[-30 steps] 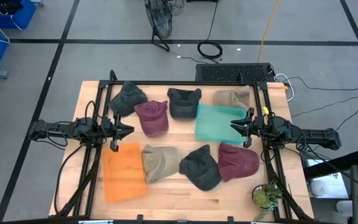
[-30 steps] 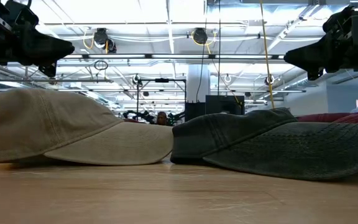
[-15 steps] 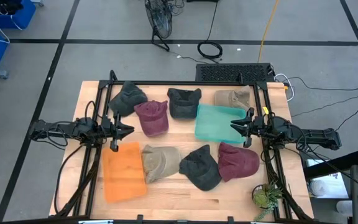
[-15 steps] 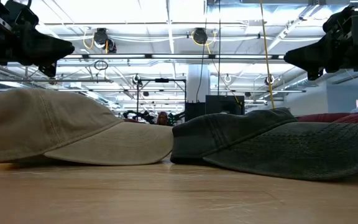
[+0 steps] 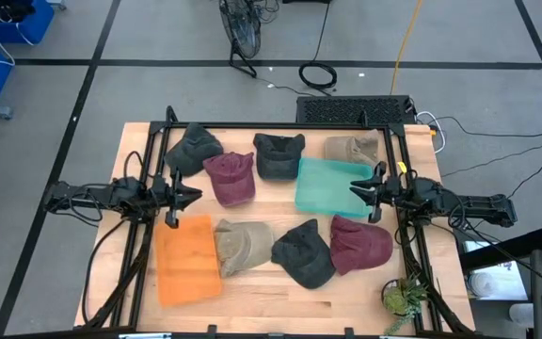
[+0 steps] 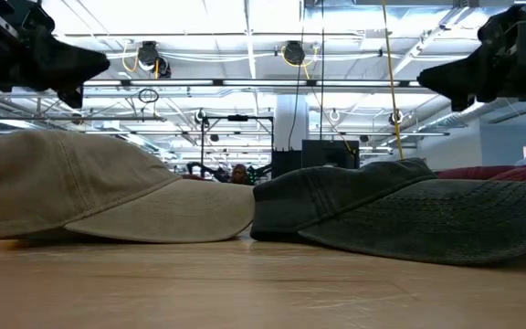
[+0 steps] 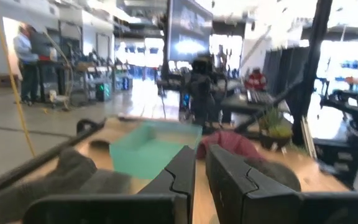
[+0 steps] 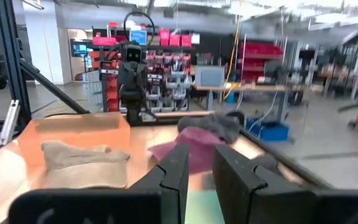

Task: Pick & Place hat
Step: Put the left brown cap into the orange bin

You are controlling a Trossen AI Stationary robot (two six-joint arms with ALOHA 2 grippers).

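Hats (image 5: 244, 247) all loose on the bench (image 5: 271, 297); no pick started. Left gripper (image 5: 194, 196) and right gripper (image 5: 354, 189) hover, jaws near-closed, empty. You'd open, then descend.

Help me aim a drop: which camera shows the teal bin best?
The high view: the whole teal bin shows from above, beside the right gripper. The left wrist view shows it far off and blurred; the right wrist view catches only a teal strip between the fingers; the low view misses it.
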